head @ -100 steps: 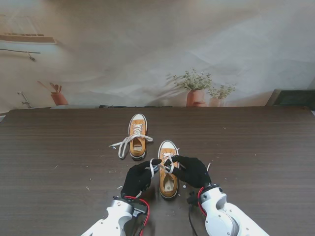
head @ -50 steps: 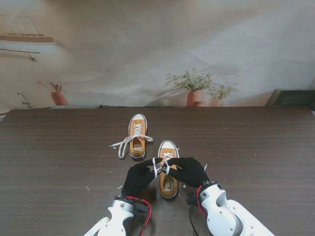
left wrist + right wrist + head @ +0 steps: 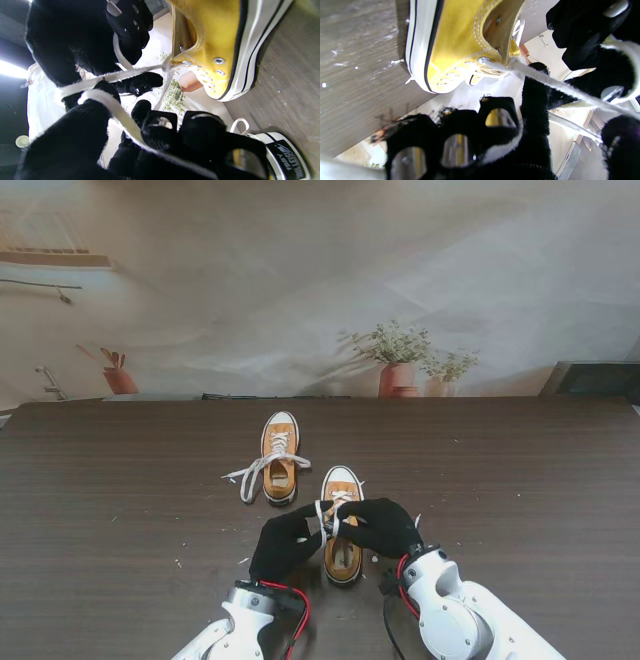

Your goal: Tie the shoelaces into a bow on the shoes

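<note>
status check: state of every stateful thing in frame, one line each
near shoe: upright on the table, laces lifted and pulled taut, no bow yet
near shoe's laces: held between both hands, untied
far shoe: upright, tied in a bow, loops out to both sides
left hand: shut on a lace
right hand: shut, a lace between its fingers
</note>
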### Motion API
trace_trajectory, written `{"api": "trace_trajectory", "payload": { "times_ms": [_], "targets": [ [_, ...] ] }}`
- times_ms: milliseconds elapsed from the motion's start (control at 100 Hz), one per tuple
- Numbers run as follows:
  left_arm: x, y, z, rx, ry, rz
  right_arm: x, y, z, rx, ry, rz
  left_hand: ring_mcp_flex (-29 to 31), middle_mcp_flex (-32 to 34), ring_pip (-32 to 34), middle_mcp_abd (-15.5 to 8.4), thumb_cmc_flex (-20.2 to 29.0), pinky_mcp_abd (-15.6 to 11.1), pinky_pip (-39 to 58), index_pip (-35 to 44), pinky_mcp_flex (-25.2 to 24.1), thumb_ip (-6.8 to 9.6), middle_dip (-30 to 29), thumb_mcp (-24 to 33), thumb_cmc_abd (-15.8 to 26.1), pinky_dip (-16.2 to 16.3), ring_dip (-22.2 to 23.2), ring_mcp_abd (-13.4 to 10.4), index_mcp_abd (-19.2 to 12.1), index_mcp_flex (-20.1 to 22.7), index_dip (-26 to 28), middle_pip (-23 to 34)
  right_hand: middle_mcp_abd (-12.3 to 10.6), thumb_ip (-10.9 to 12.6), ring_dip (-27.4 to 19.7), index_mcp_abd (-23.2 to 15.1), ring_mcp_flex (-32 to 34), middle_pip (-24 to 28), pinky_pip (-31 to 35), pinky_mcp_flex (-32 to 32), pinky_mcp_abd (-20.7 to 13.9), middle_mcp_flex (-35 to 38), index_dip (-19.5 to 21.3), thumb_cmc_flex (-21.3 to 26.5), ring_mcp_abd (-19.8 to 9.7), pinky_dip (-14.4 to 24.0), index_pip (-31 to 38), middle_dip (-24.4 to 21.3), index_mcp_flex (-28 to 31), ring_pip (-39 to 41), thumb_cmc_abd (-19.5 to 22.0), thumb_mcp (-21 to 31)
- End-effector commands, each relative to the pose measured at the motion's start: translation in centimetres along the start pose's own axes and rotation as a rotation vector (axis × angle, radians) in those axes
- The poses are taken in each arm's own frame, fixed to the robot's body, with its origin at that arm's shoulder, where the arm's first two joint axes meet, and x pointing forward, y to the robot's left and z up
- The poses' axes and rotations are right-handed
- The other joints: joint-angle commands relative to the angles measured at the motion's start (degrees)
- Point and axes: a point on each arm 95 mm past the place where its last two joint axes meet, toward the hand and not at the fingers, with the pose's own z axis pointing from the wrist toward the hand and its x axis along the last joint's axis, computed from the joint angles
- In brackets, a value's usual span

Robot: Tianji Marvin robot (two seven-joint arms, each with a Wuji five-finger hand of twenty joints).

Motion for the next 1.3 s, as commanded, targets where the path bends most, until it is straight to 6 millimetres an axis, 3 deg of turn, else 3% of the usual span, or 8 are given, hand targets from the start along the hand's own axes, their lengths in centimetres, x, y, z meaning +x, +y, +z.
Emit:
{"api": "trace_trajectory", "payload": {
  "times_ms": [0,150,660,830,990,1060,1120,1290],
  "targets": [
    [0.1,0.2,0.1,-0.007,0.001,0.018,0.2,0.1,0.0,0.022,0.003,-0.015,1.84,-0.29,-0.33,0.15,-1.43,-0.12,5.98,-1.33,0.57,-1.24,-0.94,1.30,-2.07,-0.65,-1.51,2.24,-7.71,-1.63,-1.19,-0.36,3.44,-1.81,-2.60,1.32,0.63,-1.85,4.54,0.26,3.63,-1.59,-0.77,-0.85,0.71,-1.45,-0.36,-0.73,1.02,-1.83,1.23,-4.59],
    [0.2,0.2,0.1,-0.007,0.023,0.095,0.5,0.0,-0.1,0.040,-0.010,-0.023,1.86,0.06,-0.32,-0.14,-1.18,-0.10,6.03,-1.14,0.56,-1.24,-1.08,1.29,-2.19,-0.80,-1.33,1.94,-7.55,-1.14,-1.12,-0.43,5.38,-1.28,-9.25,2.26,0.39,-7.74,-5.83,-4.08,9.99,-9.64,0.88,-1.08,5.66,-3.97,-1.54,-3.71,-0.04,-12.17,0.48,-7.12],
    [0.2,0.1,0.1,-0.015,0.058,0.186,1.1,-0.5,0.5,0.026,-0.037,-0.058,1.89,0.54,-0.04,-0.64,-0.88,-0.42,5.99,-0.79,0.56,-1.16,-1.49,0.70,-1.94,-1.17,-0.98,1.67,-7.10,-0.25,-0.99,-0.73,5.13,2.48,-16.01,4.61,0.33,-14.93,-9.36,-11.09,7.12,-20.58,8.12,7.59,5.56,-1.98,1.98,-10.33,3.07,-21.34,-8.85,-3.74],
    [0.0,0.3,0.1,-0.020,0.071,0.211,1.2,-0.7,0.5,0.032,-0.049,-0.060,1.89,0.69,0.01,-0.72,-0.81,-0.64,6.02,-0.66,0.57,-1.11,-1.60,0.65,-1.95,-1.28,-0.97,1.62,-7.17,0.05,-0.94,-0.82,5.07,2.30,-17.65,5.11,0.34,-16.71,-9.80,-12.07,5.97,-23.83,13.76,10.36,4.96,-2.18,4.28,-12.56,3.36,-23.26,-10.52,0.07],
    [-0.1,0.3,0.1,-0.025,0.082,0.230,1.5,-0.8,0.5,0.036,-0.062,-0.039,1.89,0.69,-0.01,-0.73,-0.76,-0.70,6.06,-0.68,0.57,-1.05,-1.64,0.62,-1.99,-1.35,-0.99,1.68,-7.11,0.03,-0.94,-0.82,5.35,0.38,-18.34,4.88,-3.91,-19.46,-11.91,-16.65,4.30,-30.66,19.28,10.10,4.17,-1.79,6.17,-15.80,2.34,-27.04,-16.80,16.41],
    [-0.1,0.3,0.1,-0.028,0.085,0.234,1.7,-0.8,0.5,0.043,-0.066,-0.018,1.89,0.69,-0.01,-0.73,-0.77,-0.71,6.07,-0.72,0.57,-1.04,-1.66,0.60,-2.07,-1.38,-0.99,1.68,-7.17,-0.08,-0.95,-0.82,5.69,-5.60,-17.60,4.40,-6.90,-20.37,-13.57,-19.77,3.58,-33.60,13.71,13.17,3.97,-1.25,10.54,-17.78,0.38,-29.18,-20.32,20.06],
    [-0.2,0.3,0.1,-0.031,0.087,0.237,1.9,-0.9,0.5,0.038,-0.066,-0.008,1.88,0.62,-0.01,-0.84,-0.84,-0.71,6.08,-0.74,0.57,-1.05,-1.69,0.55,-2.10,-1.40,-1.00,1.67,-7.12,-0.13,-0.96,-0.88,5.69,-7.59,-17.65,4.01,-8.90,-21.66,-15.45,-22.15,3.31,-35.19,11.20,15.71,3.93,-1.51,15.11,-19.54,-1.13,-31.59,-22.69,22.30],
    [-0.2,0.4,-0.1,-0.037,0.083,0.238,2.2,-0.9,0.6,0.021,-0.078,0.030,1.85,0.21,-0.30,-1.09,-0.89,-0.73,6.03,-0.87,0.55,-1.03,-1.82,0.52,-2.07,-1.48,-1.12,1.56,-7.49,-0.47,-1.00,-1.26,5.91,-7.92,-18.15,4.12,-13.66,-23.57,-20.32,-27.95,3.19,-37.84,9.43,20.79,4.47,-2.60,23.06,-22.60,-3.32,-37.98,-24.19,26.78]
  ]
}}
